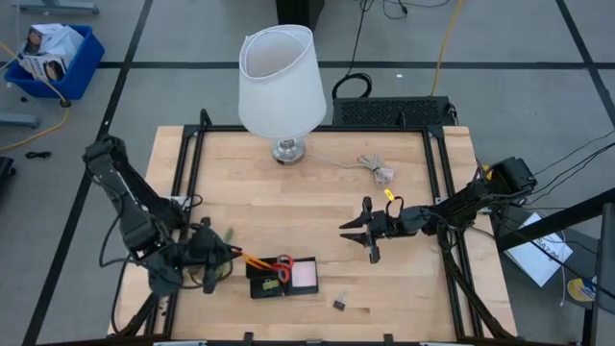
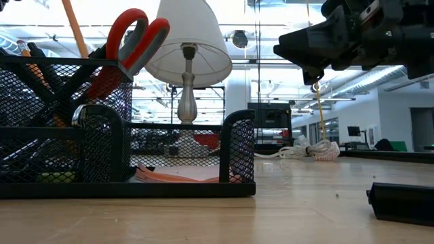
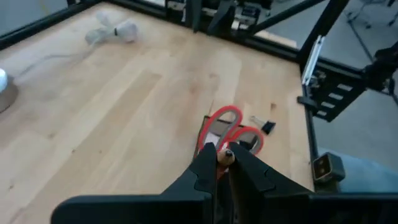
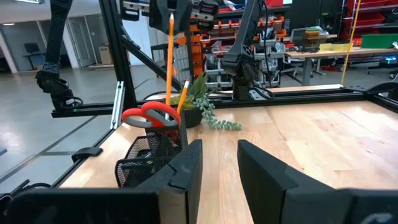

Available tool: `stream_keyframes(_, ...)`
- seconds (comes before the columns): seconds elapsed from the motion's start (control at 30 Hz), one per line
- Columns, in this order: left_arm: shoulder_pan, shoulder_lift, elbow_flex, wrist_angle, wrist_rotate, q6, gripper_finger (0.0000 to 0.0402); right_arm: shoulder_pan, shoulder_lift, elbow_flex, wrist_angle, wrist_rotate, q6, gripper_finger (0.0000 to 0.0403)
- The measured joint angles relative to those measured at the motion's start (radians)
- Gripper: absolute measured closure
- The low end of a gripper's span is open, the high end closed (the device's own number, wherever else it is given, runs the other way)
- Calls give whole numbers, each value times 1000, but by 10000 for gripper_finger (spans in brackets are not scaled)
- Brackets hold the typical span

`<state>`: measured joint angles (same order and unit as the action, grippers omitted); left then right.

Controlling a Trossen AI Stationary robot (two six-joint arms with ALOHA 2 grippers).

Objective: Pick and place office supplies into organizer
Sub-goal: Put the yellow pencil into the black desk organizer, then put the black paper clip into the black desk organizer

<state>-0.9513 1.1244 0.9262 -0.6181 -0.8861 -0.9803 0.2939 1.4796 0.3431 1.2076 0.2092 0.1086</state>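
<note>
The black mesh organizer (image 1: 279, 279) stands near the table's near edge. Its pen cup (image 4: 155, 140) holds the red-handled scissors (image 4: 151, 116), blades down, and a slanting orange pencil (image 4: 182, 94). A pink sticky-note pad (image 1: 306, 276) lies in its low tray. My left gripper (image 3: 221, 155) hangs above the cup, shut on a second orange pencil (image 4: 168, 62). A black binder clip (image 1: 339, 305) lies on the table by the organizer's right end. My right gripper (image 1: 361, 238) hovers open over the table's middle, right of the organizer, holding nothing. My left gripper pinches the orange pencil by its upper end (image 4: 171, 21) between its two fingers (image 3: 202, 163), coming mostly from the side and tilting down. The pencil hangs upright below the fingers. Its lower end reaches down into the pen cup behind the scissors' handles.
A white-shaded lamp (image 1: 282, 82) stands at the table's far edge, a pale coiled cable bundle (image 1: 377, 170) to its right. A small green plant (image 4: 208, 111) sits just left of the organizer by my left arm. Bare wood lies between the organizer and the lamp.
</note>
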Motion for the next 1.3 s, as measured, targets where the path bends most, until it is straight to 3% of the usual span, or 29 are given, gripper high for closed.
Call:
stream_keyframes(0.07,12,0,0,-21,24,-18,376,0,0,0,0,1,0,309)
stream_keyframes(0.17,52,1,0,-28,149,-21,376,0,0,0,0,1,0,309)
stream_keyframes(0.33,105,39,0,-25,284,88,376,0,0,0,0,2,-1,309)
stream_keyframes(0.67,195,142,0,2,371,223,374,0,0,0,-33,3,-19,309)
stream_keyframes(0.87,235,220,0,36,437,296,344,0,0,0,-39,3,-19,309)
stream_keyframes(1.07,263,230,-1,70,402,246,304,0,0,0,-41,1,-21,304)
stream_keyframes(1.3,271,205,-1,104,331,311,212,5,0,1,-98,-4,16,296)
